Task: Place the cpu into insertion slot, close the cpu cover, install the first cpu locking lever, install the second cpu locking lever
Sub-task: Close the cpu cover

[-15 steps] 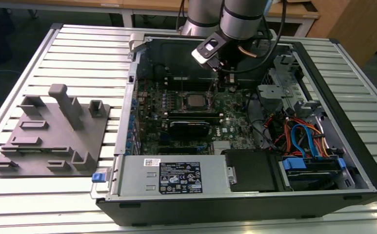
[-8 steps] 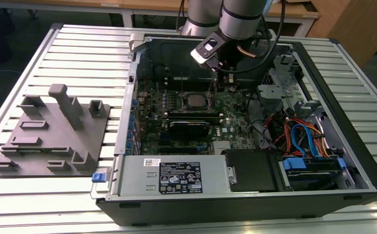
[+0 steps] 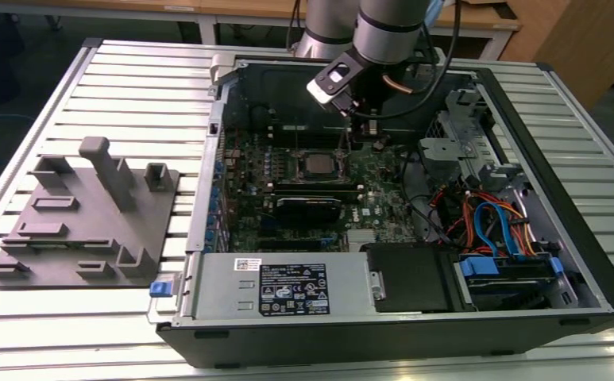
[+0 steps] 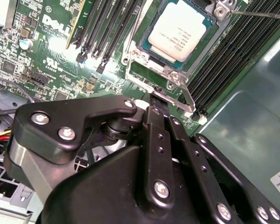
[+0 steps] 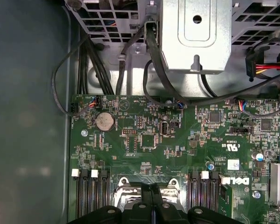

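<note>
While the cpu [image 3: 313, 163] is sitting in the insertion slot [image 3: 290, 164], the cover-closing step is seemingly in hand.
The cpu cover [image 4: 170, 71] is apparently standing open beside it; just toward the exterior view's right, the gripper [image 3: 370, 141] is hanging, jaws closed and empty; the thin cover is demanding exact aim.

Even overhead light fell bright on the slatted table [image 3: 94, 87] in the exterior view, while the inside of the computer case [image 3: 391, 345] sat in shade, its motherboard [image 3: 381, 210] dusky. The arm [image 3: 386, 28] carried a pale streak of glare down its silver tube. In the second wrist view the cpu [image 4: 177, 30] shone almost white, and screw heads glinted on the otherwise dark gripper [image 4: 155, 99]. In the first wrist view the metal bracket [image 5: 196, 42] was brightly lit, the coin cell [image 5: 105, 122] gleamed, and the case wall [image 5: 28, 116] lay dim with a bluish-green cast.
</note>
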Robot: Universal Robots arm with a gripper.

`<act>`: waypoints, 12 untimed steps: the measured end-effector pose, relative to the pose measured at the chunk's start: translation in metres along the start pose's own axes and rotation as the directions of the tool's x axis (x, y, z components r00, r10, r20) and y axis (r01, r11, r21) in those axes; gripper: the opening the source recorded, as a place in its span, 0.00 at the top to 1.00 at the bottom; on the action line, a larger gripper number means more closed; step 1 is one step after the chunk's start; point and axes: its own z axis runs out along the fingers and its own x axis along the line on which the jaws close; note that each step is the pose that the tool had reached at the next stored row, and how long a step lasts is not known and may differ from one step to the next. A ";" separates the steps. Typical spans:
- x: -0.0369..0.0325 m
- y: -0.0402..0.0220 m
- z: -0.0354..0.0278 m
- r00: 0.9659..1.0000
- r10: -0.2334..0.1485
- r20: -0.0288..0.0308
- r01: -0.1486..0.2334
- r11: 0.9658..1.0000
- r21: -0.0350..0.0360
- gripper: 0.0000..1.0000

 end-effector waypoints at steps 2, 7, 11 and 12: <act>0.0000 -0.0002 0.0000 1.000 0.000 0.000 0.000 1.000 0.000 0.90; 0.0000 -0.0008 0.0000 1.000 0.000 0.000 0.000 1.000 0.000 0.90; 0.0000 -0.0019 0.0000 1.000 0.000 0.000 0.000 1.000 0.000 0.90; 0.0000 -0.0021 0.0000 1.000 0.000 0.000 0.000 1.000 0.000 0.90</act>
